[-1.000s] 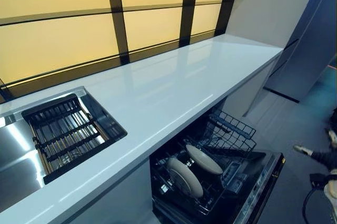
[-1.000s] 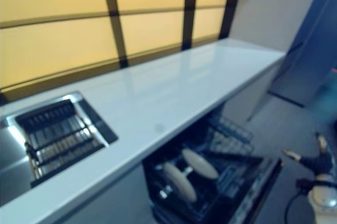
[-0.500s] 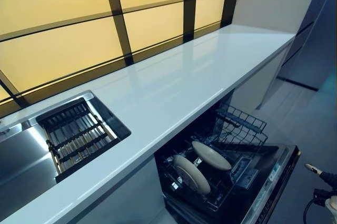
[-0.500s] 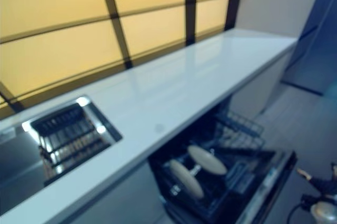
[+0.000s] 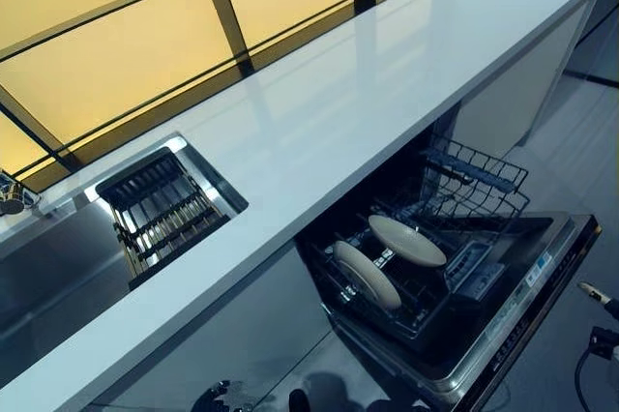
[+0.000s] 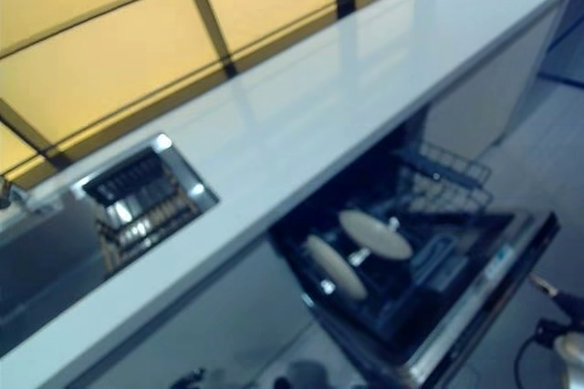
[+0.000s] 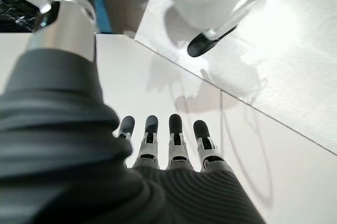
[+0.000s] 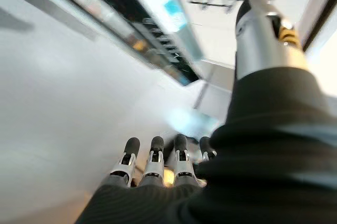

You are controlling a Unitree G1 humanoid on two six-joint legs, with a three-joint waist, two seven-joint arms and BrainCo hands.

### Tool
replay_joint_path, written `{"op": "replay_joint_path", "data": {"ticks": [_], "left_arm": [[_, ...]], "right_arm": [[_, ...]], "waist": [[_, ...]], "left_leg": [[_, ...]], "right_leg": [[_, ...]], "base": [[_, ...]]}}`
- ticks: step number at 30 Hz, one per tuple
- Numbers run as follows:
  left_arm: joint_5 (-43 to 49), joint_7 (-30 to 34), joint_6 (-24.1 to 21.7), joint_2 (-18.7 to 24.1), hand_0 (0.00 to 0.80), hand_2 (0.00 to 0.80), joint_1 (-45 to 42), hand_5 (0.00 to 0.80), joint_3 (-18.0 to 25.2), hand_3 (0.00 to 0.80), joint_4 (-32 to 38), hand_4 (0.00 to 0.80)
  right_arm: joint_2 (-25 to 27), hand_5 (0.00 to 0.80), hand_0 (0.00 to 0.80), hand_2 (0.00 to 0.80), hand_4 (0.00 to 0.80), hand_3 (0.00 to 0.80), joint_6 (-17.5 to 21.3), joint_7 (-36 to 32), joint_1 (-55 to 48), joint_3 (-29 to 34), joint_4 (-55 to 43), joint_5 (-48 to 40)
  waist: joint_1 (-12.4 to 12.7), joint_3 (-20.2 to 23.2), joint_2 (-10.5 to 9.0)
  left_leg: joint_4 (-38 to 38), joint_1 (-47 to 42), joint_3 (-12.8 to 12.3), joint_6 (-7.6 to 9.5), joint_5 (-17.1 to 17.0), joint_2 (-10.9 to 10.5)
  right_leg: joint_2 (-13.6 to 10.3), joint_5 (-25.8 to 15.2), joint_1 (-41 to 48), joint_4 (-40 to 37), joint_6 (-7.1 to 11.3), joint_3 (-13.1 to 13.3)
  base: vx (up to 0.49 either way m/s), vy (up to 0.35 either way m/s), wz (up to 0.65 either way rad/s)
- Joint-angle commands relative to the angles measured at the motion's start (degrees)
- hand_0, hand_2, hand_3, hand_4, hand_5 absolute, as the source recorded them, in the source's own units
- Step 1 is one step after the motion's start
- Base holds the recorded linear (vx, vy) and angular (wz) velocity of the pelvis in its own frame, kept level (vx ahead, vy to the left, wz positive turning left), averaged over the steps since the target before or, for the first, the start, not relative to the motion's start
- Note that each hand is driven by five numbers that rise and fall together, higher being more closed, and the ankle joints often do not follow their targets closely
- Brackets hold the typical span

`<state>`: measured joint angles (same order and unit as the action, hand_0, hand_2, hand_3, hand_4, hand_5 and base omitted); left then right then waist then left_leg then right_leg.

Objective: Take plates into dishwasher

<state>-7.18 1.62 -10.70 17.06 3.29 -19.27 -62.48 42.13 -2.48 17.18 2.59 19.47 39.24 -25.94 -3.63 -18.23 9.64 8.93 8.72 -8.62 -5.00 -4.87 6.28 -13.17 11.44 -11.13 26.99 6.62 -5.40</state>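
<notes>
Two pale plates stand in the lower rack [image 5: 455,194] of the open dishwasher [image 5: 527,301] under the counter: one upright [image 5: 366,275], one leaning flatter behind it [image 5: 407,240]. My right hand [image 8: 158,174] hangs beside the dishwasher door with straight fingers and holds nothing; only a fingertip of it shows at the right edge of the left eye view [image 5: 592,292]. My left hand [image 7: 174,148] hangs over the pale floor, fingers straight and empty. No plate is in either hand.
A long white counter [image 5: 338,112] runs along yellow window panels. A steel sink [image 5: 48,267] with a dark drying rack [image 5: 164,209] lies at its left end, a tap [image 5: 12,201] behind it. The dishwasher door juts out over the floor.
The whole picture has shifted: the camera has moved and looks further down, showing more of the dishwasher door. The plates have not moved. My right hand shows less at the right edge.
</notes>
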Motion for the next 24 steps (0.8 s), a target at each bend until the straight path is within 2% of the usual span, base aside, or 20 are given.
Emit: {"op": "replay_joint_path", "data": {"ticks": [1,7,10,14,18,24], "left_arm": [[-2.5,-1.5,-3.1,-1.0,0.000,0.000,1.1,0.000,-1.5,0.000,0.1,0.000],[-4.1,-1.9,-5.0,-1.6,0.000,0.000,2.2,0.000,-3.4,0.000,1.8,0.000],[-4.8,-1.8,-4.7,-1.6,0.000,0.000,2.5,0.000,-3.9,0.000,3.2,0.000],[-4.8,-1.7,-3.9,-2.1,0.000,0.000,2.2,0.000,-5.3,0.000,5.3,0.000],[-4.6,-1.9,-3.8,-2.4,0.000,0.000,1.4,0.000,-6.1,0.000,5.7,0.000],[-4.2,-2.1,-3.7,-2.7,0.000,0.000,1.1,0.000,-6.6,0.000,5.5,0.000]], "right_arm": [[1.0,0.000,0.000,0.000,0.000,0.000,4.1,-0.4,3.5,-1.5,3.4,-4.2],[0.7,0.000,0.000,0.000,0.000,0.000,8.7,-1.5,6.7,-2.5,14.7,-6.6],[1.1,0.000,0.000,0.000,0.000,0.000,8.5,-2.5,7.7,-2.5,16.5,-9.2],[0.0,0.000,0.000,0.000,0.000,0.000,6.0,-11.5,7.8,-1.9,19.6,-16.5],[-2.5,0.000,0.000,0.000,0.000,0.000,4.0,-22.0,7.4,-3.3,21.8,-18.7],[-5.7,0.000,0.000,0.000,0.000,0.000,4.8,-28.7,8.6,-6.6,24.2,-18.9]], "waist": [[0.9,-0.4,0.71],[1.4,-2.1,3.36],[1.6,-2.6,4.09],[1.6,-3.0,5.34],[1.9,-3.0,6.19],[2.8,-2.6,7.14]], "left_leg": [[-2.8,3.3,4.5,-3.08,-5.7,3.0],[-3.2,4.8,4.0,-3.03,-6.9,2.3],[-3.3,5.1,3.8,-3.10,-7.3,2.0],[-3.8,5.3,3.3,-3.32,-8.1,1.7],[-5.4,4.8,2.7,-3.49,-9.3,2.0],[-6.9,4.1,2.1,-3.61,-10.3,2.4]], "right_leg": [[0.5,2.3,-0.4,6.8,-4.60,-2.4],[-0.2,2.9,-2.5,9.1,-4.50,-1.8],[-0.6,3.1,-2.7,9.6,-4.52,-1.7],[-1.1,3.3,-2.3,9.8,-4.61,-1.7],[-1.1,3.3,-1.3,9.0,-4.64,-1.9],[-1.0,3.7,0.1,8.6,-4.68,-2.5]], "base": [[-0.040,0.054,-0.04],[-0.040,0.050,-0.03],[-0.013,0.044,-0.04],[0.039,0.044,0.02],[0.059,0.022,0.01],[0.077,0.008,-0.01]]}}
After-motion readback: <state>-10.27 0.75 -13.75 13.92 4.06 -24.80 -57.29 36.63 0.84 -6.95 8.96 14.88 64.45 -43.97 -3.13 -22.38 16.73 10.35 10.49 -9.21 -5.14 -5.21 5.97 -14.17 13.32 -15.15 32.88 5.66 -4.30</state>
